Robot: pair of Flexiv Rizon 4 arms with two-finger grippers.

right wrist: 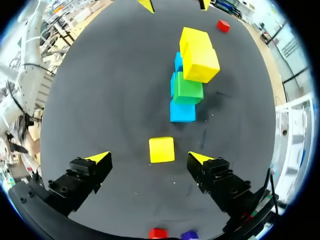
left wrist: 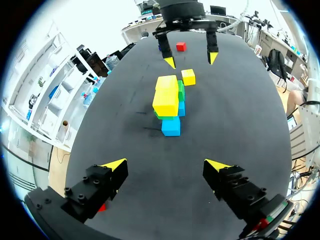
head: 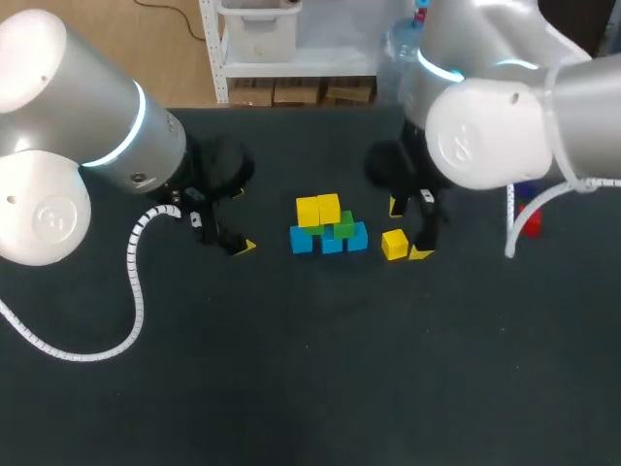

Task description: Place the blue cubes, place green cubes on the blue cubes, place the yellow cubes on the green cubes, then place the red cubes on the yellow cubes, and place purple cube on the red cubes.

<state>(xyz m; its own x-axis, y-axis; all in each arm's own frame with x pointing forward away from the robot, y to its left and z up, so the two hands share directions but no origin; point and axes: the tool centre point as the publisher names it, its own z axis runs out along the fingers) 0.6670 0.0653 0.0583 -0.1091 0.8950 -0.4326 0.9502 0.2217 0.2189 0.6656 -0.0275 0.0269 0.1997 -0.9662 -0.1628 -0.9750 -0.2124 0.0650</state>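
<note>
Head view shows the stack mid-table: blue cubes [head: 330, 240] in a row, green cubes [head: 342, 227] on them, two yellow cubes [head: 318, 210] on top, with the left green mostly covered. A loose yellow cube [head: 394, 244] lies just beside the stack, between the tips of the right gripper [right wrist: 149, 156], whose fingers are spread wide and empty. The left gripper [left wrist: 165, 162] gapes empty too, well apart. The blocks are plain and square-edged; the table [head: 291, 369] is dark and matte.
</note>
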